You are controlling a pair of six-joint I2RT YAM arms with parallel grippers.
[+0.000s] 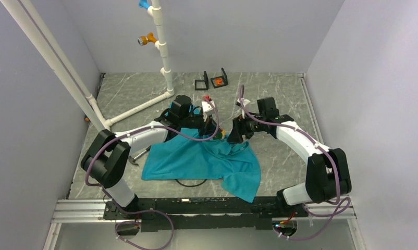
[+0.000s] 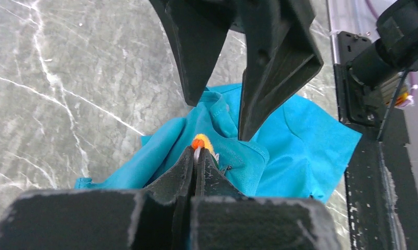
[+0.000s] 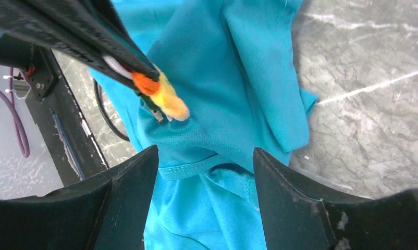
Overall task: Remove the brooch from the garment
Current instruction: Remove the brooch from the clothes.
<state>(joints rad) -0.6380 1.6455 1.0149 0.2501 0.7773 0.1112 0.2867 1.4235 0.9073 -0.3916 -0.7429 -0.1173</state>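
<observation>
The teal garment (image 1: 207,161) lies crumpled on the marble table between both arms. At a raised fold of it sits the brooch (image 2: 203,141), a tiny fuzzy yellow ornament with an orange bead and green bits. My left gripper (image 2: 198,152) is shut on the brooch, with a thin white strip pinched between its fingertips. In the right wrist view the brooch (image 3: 165,96) sticks out of the left gripper (image 3: 138,75) against the garment (image 3: 233,67). My right gripper (image 3: 204,151) is open just above the cloth, beside the brooch, holding nothing. In the top view both grippers meet near the brooch (image 1: 222,134).
A white pipe stand (image 1: 162,47) rises at the back left. Two small black frames (image 1: 201,82) (image 1: 219,79) stand at the back. A black cable loop (image 1: 191,183) pokes out under the garment's near edge. A small orange piece (image 1: 85,119) lies by the left wall.
</observation>
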